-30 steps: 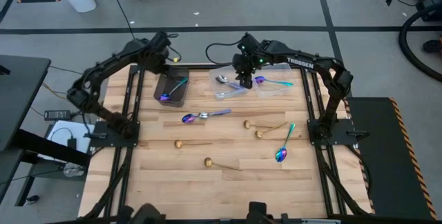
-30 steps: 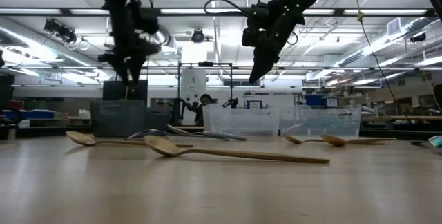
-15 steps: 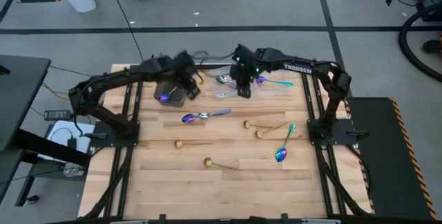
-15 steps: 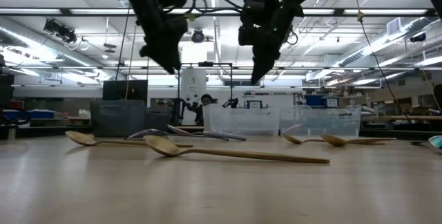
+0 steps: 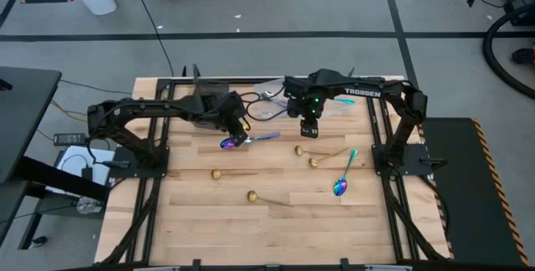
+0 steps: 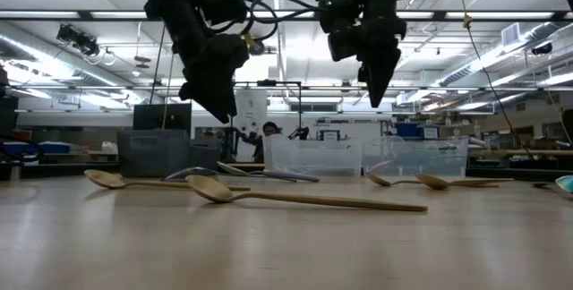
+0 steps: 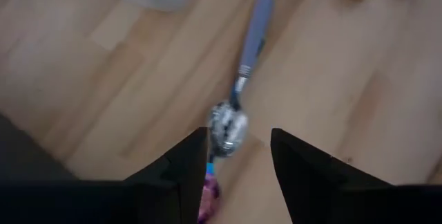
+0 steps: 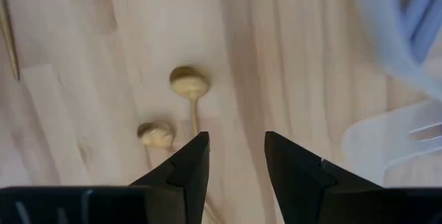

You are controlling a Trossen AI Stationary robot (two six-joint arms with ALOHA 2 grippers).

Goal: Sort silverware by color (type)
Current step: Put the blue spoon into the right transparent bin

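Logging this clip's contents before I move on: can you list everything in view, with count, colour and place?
gold spoons: four, brass-gold, loose on the table's middle and near part
rainbow spoons on the table: two, iridescent, one right of centre, one under the left gripper
silver spoon: one, shiny with a bluish handle, beside that rainbow spoon
clear containers: two, far side, contents partly hidden by the arms
dark tray: one, far left
table: light wood
left gripper: open, above the silver spoon
right gripper: open, above two gold spoons
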